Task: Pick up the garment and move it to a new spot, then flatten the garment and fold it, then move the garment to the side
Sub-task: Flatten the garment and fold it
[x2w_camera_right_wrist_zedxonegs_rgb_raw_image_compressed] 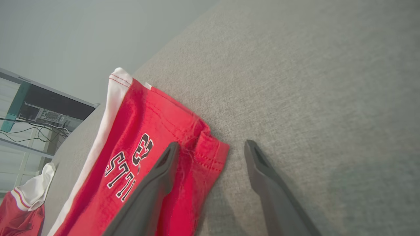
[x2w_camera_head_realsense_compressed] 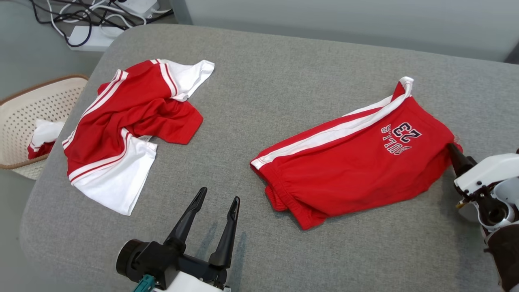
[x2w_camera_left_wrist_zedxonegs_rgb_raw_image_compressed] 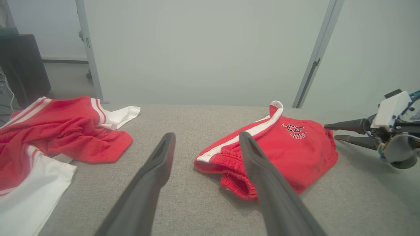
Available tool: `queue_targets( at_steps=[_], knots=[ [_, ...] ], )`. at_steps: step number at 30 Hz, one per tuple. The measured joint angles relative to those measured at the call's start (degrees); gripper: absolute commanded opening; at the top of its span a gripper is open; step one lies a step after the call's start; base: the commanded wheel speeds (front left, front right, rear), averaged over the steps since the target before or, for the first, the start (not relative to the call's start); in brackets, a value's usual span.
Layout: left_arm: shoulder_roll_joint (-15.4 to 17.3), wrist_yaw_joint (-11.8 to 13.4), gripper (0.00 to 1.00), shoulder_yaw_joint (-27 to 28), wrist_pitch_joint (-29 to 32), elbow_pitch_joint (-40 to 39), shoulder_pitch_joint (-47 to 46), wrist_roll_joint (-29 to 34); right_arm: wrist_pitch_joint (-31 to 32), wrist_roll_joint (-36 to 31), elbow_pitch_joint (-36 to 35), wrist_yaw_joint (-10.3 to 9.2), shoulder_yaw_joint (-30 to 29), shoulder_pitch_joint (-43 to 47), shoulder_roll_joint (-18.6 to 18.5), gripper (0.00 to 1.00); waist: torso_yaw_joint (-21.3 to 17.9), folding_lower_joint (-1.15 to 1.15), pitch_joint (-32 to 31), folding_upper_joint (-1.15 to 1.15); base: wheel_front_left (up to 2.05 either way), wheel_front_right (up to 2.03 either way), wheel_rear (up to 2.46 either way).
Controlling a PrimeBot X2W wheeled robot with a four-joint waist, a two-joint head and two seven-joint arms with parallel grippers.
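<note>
Red shorts [x2w_camera_head_realsense_compressed: 357, 162] with white side stripes and a "23" print lie folded on the right of the grey padded surface [x2w_camera_head_realsense_compressed: 284, 69]. They also appear in the left wrist view [x2w_camera_left_wrist_zedxonegs_rgb_raw_image_compressed: 295, 147] and the right wrist view [x2w_camera_right_wrist_zedxonegs_rgb_raw_image_compressed: 131, 137]. My right gripper [x2w_camera_right_wrist_zedxonegs_rgb_raw_image_compressed: 211, 146] is open at their right hem corner, one finger [x2w_camera_right_wrist_zedxonegs_rgb_raw_image_compressed: 164, 170] over the red cloth and the other over bare grey fabric. It reaches in from the right [x2w_camera_left_wrist_zedxonegs_rgb_raw_image_compressed: 331, 131], low over the surface [x2w_camera_head_realsense_compressed: 454, 152]. My left gripper [x2w_camera_head_realsense_compressed: 219, 194] is open and holds nothing, near the front edge, left of the shorts [x2w_camera_left_wrist_zedxonegs_rgb_raw_image_compressed: 206, 136].
A crumpled red and white jersey [x2w_camera_head_realsense_compressed: 121, 117] lies at the left of the surface [x2w_camera_left_wrist_zedxonegs_rgb_raw_image_compressed: 59, 131]. A cream basket [x2w_camera_head_realsense_compressed: 40, 83] with red and white cloth inside stands off the left edge. Cables and a power strip [x2w_camera_head_realsense_compressed: 89, 38] lie on the floor beyond the far left corner.
</note>
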Motion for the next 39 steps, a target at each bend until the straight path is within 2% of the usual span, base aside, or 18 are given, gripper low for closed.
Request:
queue_targets(
  at_steps=[11,12,13,14,15,22,39],
  knots=[
    [0.0,1.0,1.0,-1.7,0.0,-0.2,-1.9,0.0,0.9,1.6,5.1,0.0,0.3,-5.2,-0.3,1.0,2.0,0.0,1.8,0.0,0.0,0.0,0.0],
    [0.0,1.1,1.0,-1.6,0.0,-0.2,-2.0,0.0,1.1,1.6,5.7,0.01,0.4,-5.5,-0.3,0.95,2.0,0.0,1.7,0.0,0.0,0.0,0.0],
    [0.0,1.1,1.0,-1.6,0.0,-0.2,-2.0,-0.1,1.3,1.6,6.0,0.01,0.5,-5.6,-0.4,0.47,2.0,0.0,1.7,0.0,0.0,0.0,0.0],
    [0.0,1.2,1.0,-1.6,0.0,-0.2,-2.0,-0.2,1.7,1.7,6.1,0.01,0.6,-5.7,-0.4,0.31,2.0,0.0,1.7,0.0,0.0,0.0,0.0],
    [0.0,1.3,1.0,-1.6,0.0,-0.2,-2.0,-0.2,2.2,2.0,6.2,0.01,0.8,-5.7,-0.4,0.0,2.0,0.0,1.6,0.0,0.0,0.0,0.0],
    [0.0,1.6,1.0,-1.3,0.0,-0.3,-2.0,-0.5,2.5,3.0,5.6,0.01,2.5,-5.6,-0.2,0.0,0.6,0.0,1.5,0.0,0.0,0.0,0.0],
    [0.0,1.0,1.0,0.3,0.0,-0.2,-2.0,0.5,-9.2,7.6,-1.3,0.01,0.4,3.9,-1.3,0.0,-8.6,0.0,1.2,0.0,0.0,0.0,0.0]
  ],
)
